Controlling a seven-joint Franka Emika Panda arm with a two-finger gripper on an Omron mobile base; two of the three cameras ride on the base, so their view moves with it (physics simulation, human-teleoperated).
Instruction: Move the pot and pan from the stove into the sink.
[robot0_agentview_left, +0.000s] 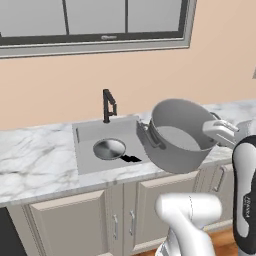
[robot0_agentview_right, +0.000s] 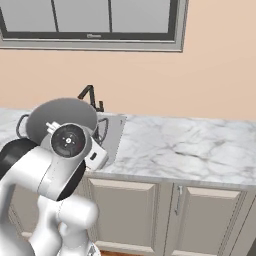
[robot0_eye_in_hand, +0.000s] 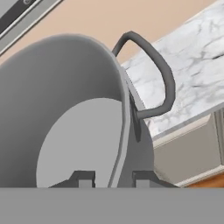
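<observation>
Fingers (robot0_eye_in_hand: 87, 178) astride smooth metal pot (robot0_agentview_left: 176, 137) rim

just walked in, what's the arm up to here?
The gripper is shut on the pot, pinching its rim with one finger inside the wall and one outside. The pot hangs tilted, off the counter, at the right edge of the sink. The pan already lies in the basin, near the faucet.

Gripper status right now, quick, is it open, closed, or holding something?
Gripper: shut on the pot, jaws clamped either side of its rim, pot tilted and lifted beside the sink.
</observation>
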